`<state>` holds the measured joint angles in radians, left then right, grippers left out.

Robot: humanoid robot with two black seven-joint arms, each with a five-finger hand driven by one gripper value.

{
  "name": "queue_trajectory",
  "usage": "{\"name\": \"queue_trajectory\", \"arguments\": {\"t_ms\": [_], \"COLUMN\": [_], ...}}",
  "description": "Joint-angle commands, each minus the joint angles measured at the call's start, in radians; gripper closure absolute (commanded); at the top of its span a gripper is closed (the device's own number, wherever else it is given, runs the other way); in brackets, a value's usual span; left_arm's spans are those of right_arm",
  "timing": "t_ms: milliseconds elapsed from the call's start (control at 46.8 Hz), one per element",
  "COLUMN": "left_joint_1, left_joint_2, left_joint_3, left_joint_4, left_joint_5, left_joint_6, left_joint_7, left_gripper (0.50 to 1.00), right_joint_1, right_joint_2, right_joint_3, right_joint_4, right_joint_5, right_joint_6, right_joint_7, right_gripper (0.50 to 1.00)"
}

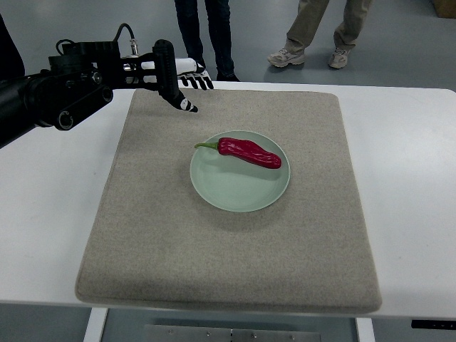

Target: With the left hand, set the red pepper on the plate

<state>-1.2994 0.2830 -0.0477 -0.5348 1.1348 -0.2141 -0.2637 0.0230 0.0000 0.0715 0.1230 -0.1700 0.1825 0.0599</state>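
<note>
Already resting on the plate [214,189]: pepper [248,152], lying across the upper half, stem end nearest the robot hand [178,89]. Judged as the closing step: placement done, release done, only withdrawal left. Left robot hand empty, fingers loosely extended and pointing mostly sideways to the right, held off to the upper left of the plate and clear of it. Next move, as a judgement: retract the arm toward the left edge without dipping toward the pepper stem; no further grasp required. Right arm not visible.

Hard to make out: individual fingers, dark against the dark wrist housing, partly overlapped by a white shape behind. Thumb position not discernible. Cut off at the top: two persons standing beyond the tabletop [406,214], legs only. Contact between fingertips and mat: none.
</note>
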Motion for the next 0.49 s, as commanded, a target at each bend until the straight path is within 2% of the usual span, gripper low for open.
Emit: {"name": "queue_trajectory", "arguments": {"t_ms": [0, 43, 150, 342, 470], "left_joint_1": [0.005, 0.009, 0.026, 0.051, 0.075], "left_joint_2": [-0.001, -0.002, -0.012, -0.019, -0.059], "left_joint_3": [-0.011, -0.011, -0.011, -0.012, -0.012], "left_joint_4": [0.03, 0.041, 0.053, 0.096, 0.148], "left_joint_5": [-0.044, -0.076, -0.17, -0.326, -0.464], "left_joint_6": [0.038, 0.058, 0.097, 0.153, 0.211], "left_joint_7": [0.0, 0.0, 0.0, 0.0, 0.003], "left_gripper": [0.652, 0.643, 0.574, 0.568, 0.568], "right_joint_1": [0.0, 0.0, 0.0, 0.0, 0.0], "right_joint_2": [0.0, 0.0, 0.0, 0.0, 0.0], "right_joint_3": [0.001, 0.001, -0.001, -0.001, -0.001], "right_joint_4": [0.0, 0.001, 0.0, 0.0, 0.0], "right_joint_5": [0.0, 0.0, 0.0, 0.0, 0.0], "right_joint_6": [0.0, 0.0, 0.0, 0.0, 0.0], "right_joint_7": [0.0, 0.0, 0.0, 0.0, 0.0], "right_gripper": [0.568, 0.568, 0.568, 0.568, 0.568]}}
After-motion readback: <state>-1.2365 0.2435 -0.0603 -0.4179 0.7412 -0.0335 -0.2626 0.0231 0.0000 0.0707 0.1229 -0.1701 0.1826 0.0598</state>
